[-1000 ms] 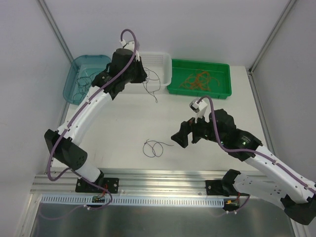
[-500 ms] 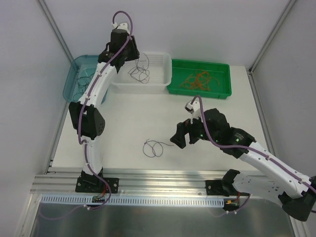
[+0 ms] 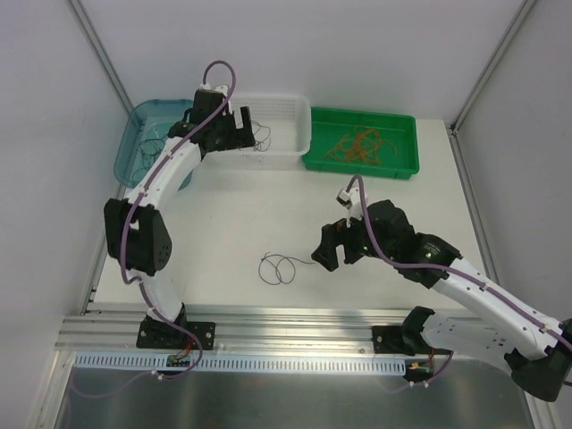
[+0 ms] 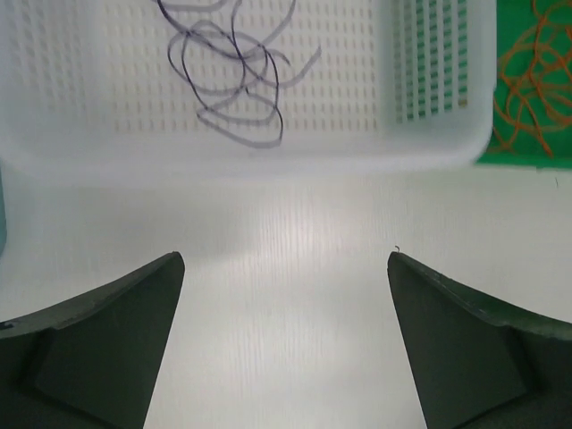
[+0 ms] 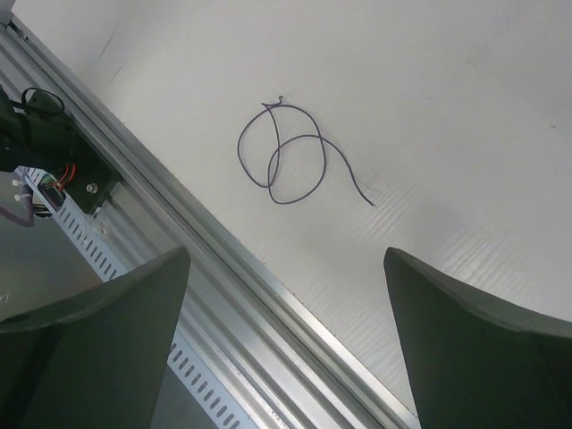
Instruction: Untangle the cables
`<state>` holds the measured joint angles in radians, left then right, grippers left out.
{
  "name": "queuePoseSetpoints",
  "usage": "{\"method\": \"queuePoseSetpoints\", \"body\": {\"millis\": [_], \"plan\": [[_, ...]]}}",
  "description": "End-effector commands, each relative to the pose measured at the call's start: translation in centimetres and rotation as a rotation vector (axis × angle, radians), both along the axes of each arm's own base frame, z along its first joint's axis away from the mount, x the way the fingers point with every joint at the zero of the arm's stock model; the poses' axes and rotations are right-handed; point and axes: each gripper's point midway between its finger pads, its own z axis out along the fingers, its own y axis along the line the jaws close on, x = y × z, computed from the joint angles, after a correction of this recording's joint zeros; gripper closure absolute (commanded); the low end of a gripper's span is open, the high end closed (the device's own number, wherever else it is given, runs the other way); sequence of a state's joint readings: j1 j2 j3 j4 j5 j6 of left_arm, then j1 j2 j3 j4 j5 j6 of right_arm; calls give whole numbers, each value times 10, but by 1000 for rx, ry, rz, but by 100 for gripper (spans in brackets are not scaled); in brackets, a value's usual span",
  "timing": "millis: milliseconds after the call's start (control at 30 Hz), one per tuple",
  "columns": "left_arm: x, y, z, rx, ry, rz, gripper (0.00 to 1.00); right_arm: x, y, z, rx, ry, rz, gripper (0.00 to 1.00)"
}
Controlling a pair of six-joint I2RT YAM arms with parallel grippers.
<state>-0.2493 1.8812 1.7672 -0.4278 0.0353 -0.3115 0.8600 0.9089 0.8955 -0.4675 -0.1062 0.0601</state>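
White table (image 3: 232,214), looped cable (image 5: 277,154) near front rail (image 5: 223,273); left gripper (image 4: 284,256), right gripper (image 5: 286,252) both agape, empty.

White perforated basket (image 4: 268,161), green tray (image 3: 357,167), dark grey cable (image 5: 275,161)

Top external: fixed, high, looks down from near edge over whole white table (image 3: 232,206). Left wrist: close, faces white perforated plastic basket (image 4: 357,152). Right wrist: oblique, close on thin dark looped cable (image 5: 275,150). Top view shares both.
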Motion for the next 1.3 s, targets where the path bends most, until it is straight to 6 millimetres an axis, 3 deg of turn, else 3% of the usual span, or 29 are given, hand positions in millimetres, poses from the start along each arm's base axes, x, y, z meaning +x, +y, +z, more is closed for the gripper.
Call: {"method": "queuePoseSetpoints", "body": {"millis": [0,33,67,100,133,167,200,233,300,333,367,467,533,733,1100,1267], "plan": [[-60,-17,56,-21,-109,-123,1,0,-6,1,12,7,-52,5],[-84,-27,29,-9,-45,-156,1,-1,-9,-2,6,10,-61,6],[-106,-30,41,-23,-66,-172,2,-1,-11,-4,2,12,-69,5],[-122,-34,35,-41,-45,-171,3,0,-14,-5,0,14,-92,6],[-151,-49,5,-34,27,-212,3,0,-17,-7,-7,15,-103,5],[-170,-51,10,-67,25,-195,4,0,-19,-11,-16,20,-113,5],[-187,-58,1,-74,48,-206,4,0,-21,-13,-23,26,-121,5],[-215,-69,-27,-59,113,-240,4,3,-28,-16,-47,21,-161,5],[-241,-73,-38,-75,138,-205,4,5,-33,-18,-68,19,-181,5],[-257,-70,-60,-50,183,-197,5,6,-38,-20,-85,20,-206,5],[-275,-80,-63,-74,200,-202,5,7,-40,-19,-88,16,-218,5],[-301,-86,-83,-41,232,-174,8,7,-44,-19,-95,9,-230,5],[-303,-83,-90,24,216,-129,10,6,-46,-20,-98,10,-228,5],[-306,-101,-128,128,295,-37,18,0,-57,-20,-92,0,-245,5],[-307,-118,-168,216,384,22,60,-7,-80,-23,-128,-34,-278,4],[-313,-114,-185,244,431,49,63,-7,-80,-22,-129,-39,-269,4]]}}
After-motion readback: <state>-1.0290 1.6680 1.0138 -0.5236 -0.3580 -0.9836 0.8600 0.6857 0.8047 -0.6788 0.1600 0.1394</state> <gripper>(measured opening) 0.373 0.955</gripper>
